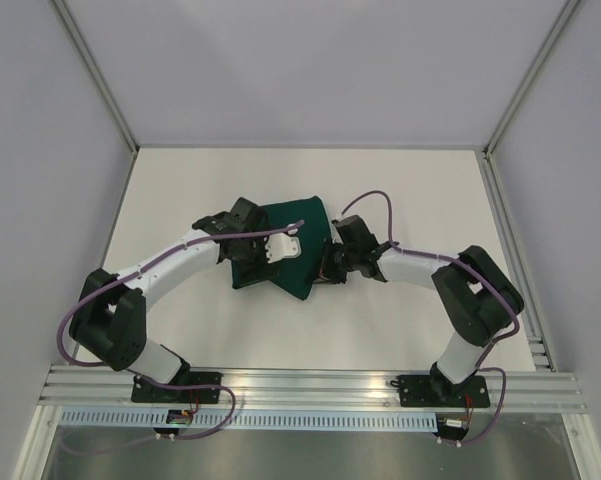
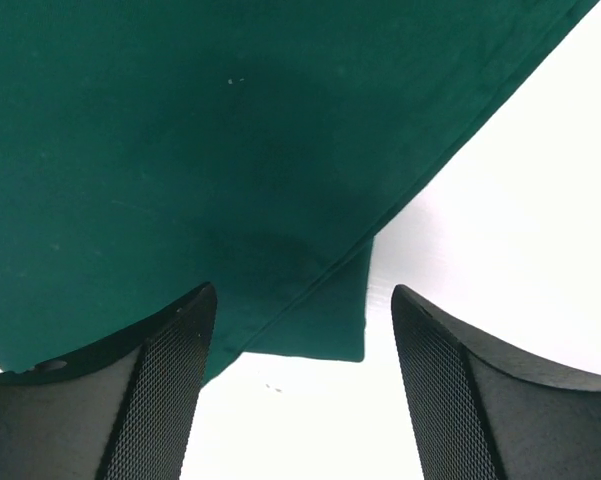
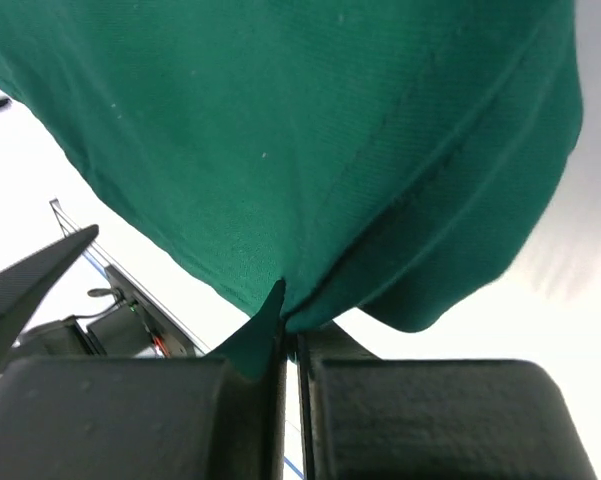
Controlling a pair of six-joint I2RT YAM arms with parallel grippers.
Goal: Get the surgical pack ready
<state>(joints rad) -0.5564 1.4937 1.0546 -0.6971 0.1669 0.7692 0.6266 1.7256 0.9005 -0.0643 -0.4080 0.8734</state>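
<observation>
The surgical pack shows as a dark green cloth drape (image 1: 292,258), folded over into a bundle in the middle of the white table (image 1: 410,190). My left gripper (image 1: 255,255) hovers at the drape's left part, open. In the left wrist view its fingers (image 2: 302,300) frame a hemmed corner of the drape (image 2: 180,130) and bare table, with nothing between them. My right gripper (image 1: 329,264) is at the drape's right edge. In the right wrist view it (image 3: 290,335) is shut on a pinched fold of the drape (image 3: 310,130), which hangs lifted off the table there.
Grey walls enclose the table on the left, back and right. An aluminium rail (image 1: 310,385) with both arm bases runs along the near edge. The rail and its wiring (image 3: 120,310) show under the lifted drape in the right wrist view.
</observation>
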